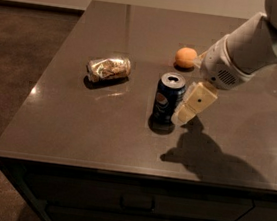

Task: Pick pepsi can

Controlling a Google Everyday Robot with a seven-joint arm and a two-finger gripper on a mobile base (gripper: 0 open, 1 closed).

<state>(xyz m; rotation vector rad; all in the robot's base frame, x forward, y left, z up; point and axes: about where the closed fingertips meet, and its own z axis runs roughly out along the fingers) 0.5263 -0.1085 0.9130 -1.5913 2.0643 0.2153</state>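
The pepsi can [168, 99] stands upright near the middle of the dark table [65, 134]. It is dark blue with a silver top and a round logo. My gripper [184, 114] comes in from the upper right on the white arm [252, 46]. Its cream-coloured finger [194, 103] reaches down right beside the can's right side, close to touching it. I see only one finger plainly.
A crushed, shiny silver-gold can [108, 68] lies on its side to the left of the pepsi can. An orange fruit [186, 57] sits behind the can, near the arm. The table's front edge runs below, with drawers under it.
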